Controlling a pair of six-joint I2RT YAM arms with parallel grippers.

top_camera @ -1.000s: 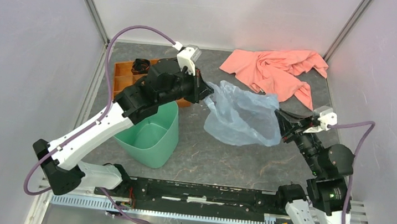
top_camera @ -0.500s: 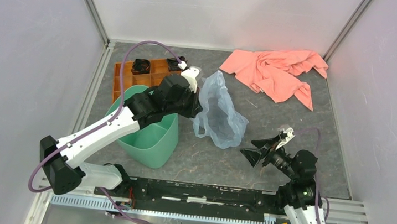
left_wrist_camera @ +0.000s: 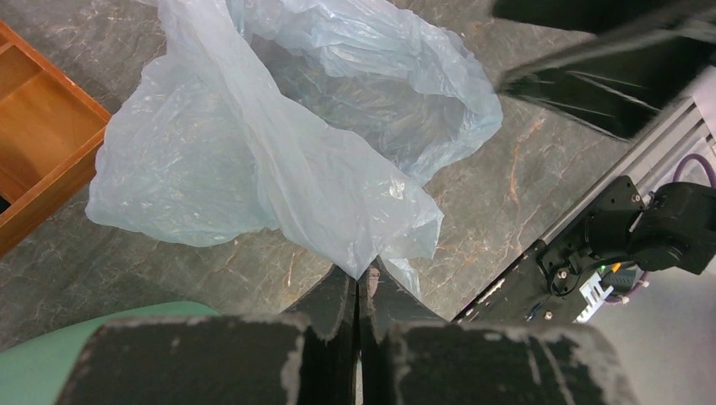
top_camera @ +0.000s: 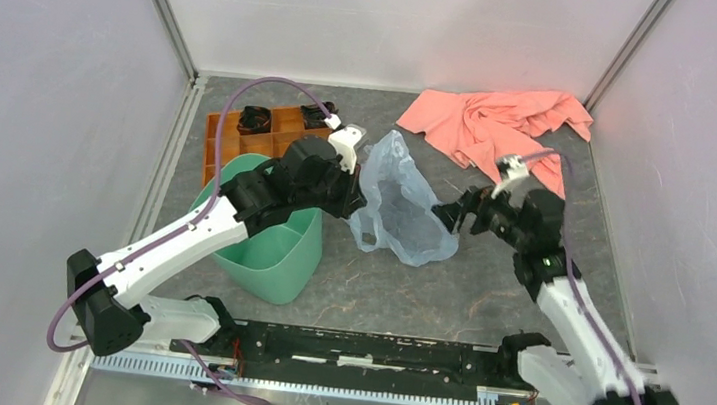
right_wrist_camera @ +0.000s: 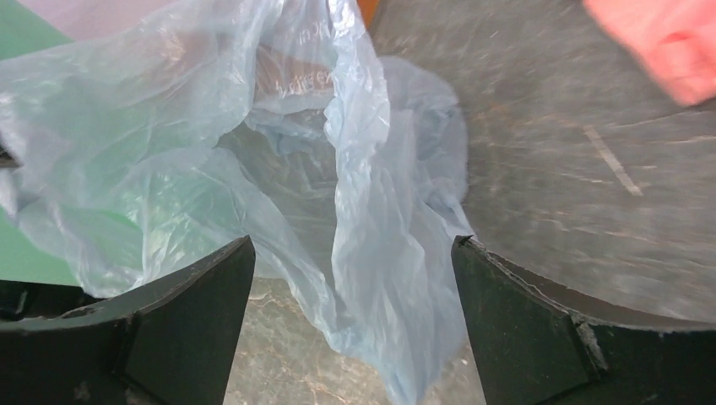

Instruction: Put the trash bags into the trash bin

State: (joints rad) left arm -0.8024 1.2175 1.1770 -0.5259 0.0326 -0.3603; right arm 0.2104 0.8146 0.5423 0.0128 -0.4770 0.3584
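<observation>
Your left gripper [top_camera: 352, 202] is pressed together on a fold of the trash bag [top_camera: 397, 202], and the left wrist view shows the two fingertips pinching the film at its near edge [left_wrist_camera: 359, 283]. That arm has hardly moved in the last half second. It reaches across the right side of the trash bin [top_camera: 274, 249], as it did before.

Your right arm is what has changed. Half a second ago it was drawn back toward its base, well apart from the bag. Now it has swung forward, and the right gripper [top_camera: 448, 217] sits at the bag's right edge. Its fingers are spread wide, and in the right wrist view the pale blue film [right_wrist_camera: 253, 152] hangs in the gap between them, not clamped.

The bag has kept much the same shape as half a second ago. It is bunched and wrinkled and drapes from your left gripper onto the table [top_camera: 486, 286], just right of the bin. None of it is inside the bin. A second ago it was stretched between both grippers.

The orange tray [top_camera: 241, 135] and the pink cloth [top_camera: 493, 126] lie where they were.
</observation>
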